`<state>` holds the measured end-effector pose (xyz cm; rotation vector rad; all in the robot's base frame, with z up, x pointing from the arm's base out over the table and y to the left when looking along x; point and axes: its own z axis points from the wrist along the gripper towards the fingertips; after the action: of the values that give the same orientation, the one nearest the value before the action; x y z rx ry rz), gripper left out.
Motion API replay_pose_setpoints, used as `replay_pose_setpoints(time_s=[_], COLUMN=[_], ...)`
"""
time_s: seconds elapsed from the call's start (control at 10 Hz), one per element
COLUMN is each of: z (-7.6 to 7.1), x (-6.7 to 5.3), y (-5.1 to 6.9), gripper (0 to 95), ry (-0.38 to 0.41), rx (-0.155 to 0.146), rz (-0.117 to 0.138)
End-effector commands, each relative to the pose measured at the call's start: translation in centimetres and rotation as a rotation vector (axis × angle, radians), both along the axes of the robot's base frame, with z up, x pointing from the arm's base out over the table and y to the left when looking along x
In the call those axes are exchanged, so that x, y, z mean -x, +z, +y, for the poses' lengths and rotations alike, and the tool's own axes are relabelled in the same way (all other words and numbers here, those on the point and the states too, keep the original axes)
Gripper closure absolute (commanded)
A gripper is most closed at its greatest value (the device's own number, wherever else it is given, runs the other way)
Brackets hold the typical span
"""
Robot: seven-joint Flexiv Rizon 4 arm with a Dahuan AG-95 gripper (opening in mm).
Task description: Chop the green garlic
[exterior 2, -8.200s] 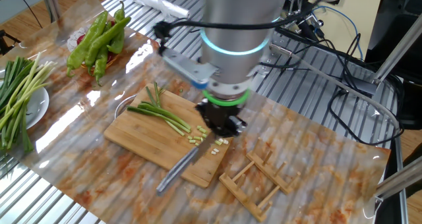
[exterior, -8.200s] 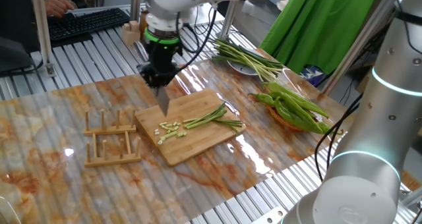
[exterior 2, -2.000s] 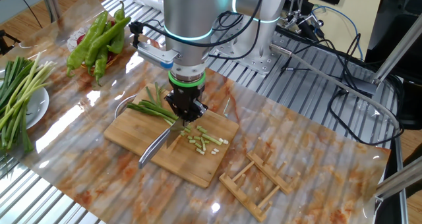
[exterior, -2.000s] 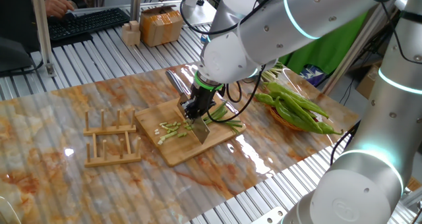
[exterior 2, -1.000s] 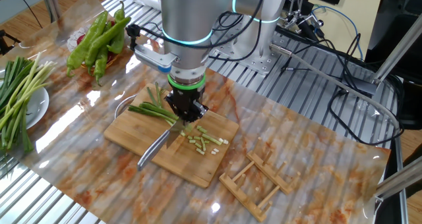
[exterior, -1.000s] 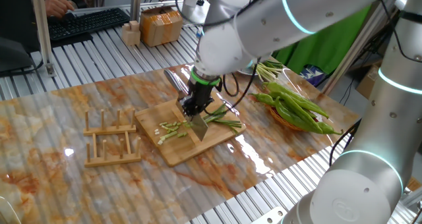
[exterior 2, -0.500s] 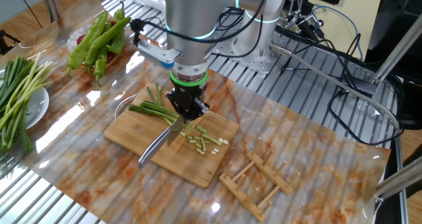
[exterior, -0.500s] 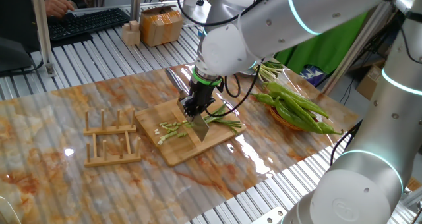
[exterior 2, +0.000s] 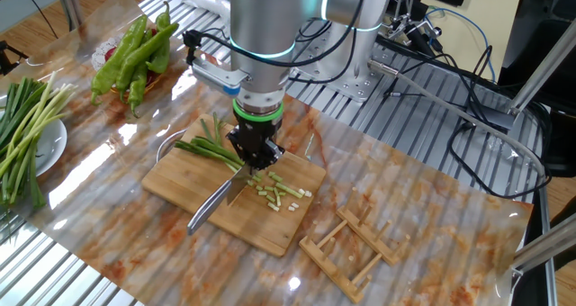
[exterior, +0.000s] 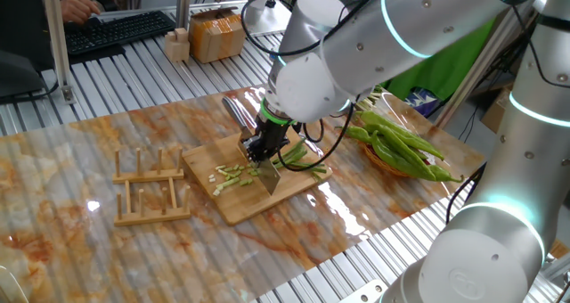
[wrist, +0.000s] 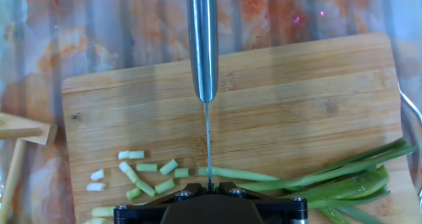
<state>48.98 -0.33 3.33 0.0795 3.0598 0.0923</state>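
Note:
The green garlic lies on a wooden cutting board (exterior: 258, 200): uncut stalks (exterior: 305, 163) (exterior 2: 203, 147) (wrist: 316, 181) on one side, short cut bits (exterior: 230, 176) (exterior 2: 281, 192) (wrist: 148, 168) on the other. My gripper (exterior: 264, 150) (exterior 2: 255, 153) (wrist: 208, 190) hangs over the board between them, shut on the blade of a knife (exterior 2: 216, 204). The blade (exterior: 270, 176) stands edge-down on the board at the cut ends of the stalks. In the hand view the knife (wrist: 203, 46) runs straight away from me, its thin edge crossing one stalk.
Glossy green peppers (exterior: 401, 147) (exterior 2: 135, 54) lie beyond the board. A plate of long uncut stalks (exterior: 338, 80) (exterior 2: 27, 135) sits nearby. A wooden rack (exterior: 151, 187) (exterior 2: 351, 243) stands beside the board. The lower part of my arm (exterior: 508, 160) rises at the table's edge.
Over the last second the arm's upper links sway slightly; gripper and knife stay at the same spot. Since the earliest frames the knife has worked toward the stalks and more bits lie cut.

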Motion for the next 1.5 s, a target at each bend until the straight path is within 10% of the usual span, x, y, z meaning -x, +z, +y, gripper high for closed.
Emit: replay_pose_setpoints(time_s=[0.1,1.5], z=[0.1,0.5], x=[0.0,-0.4], y=[-0.5,-2.1], gripper=[95.0,95.0], ry=[0.002,-0.033], rx=[-0.004,-0.029], rz=[0.015,-0.012])
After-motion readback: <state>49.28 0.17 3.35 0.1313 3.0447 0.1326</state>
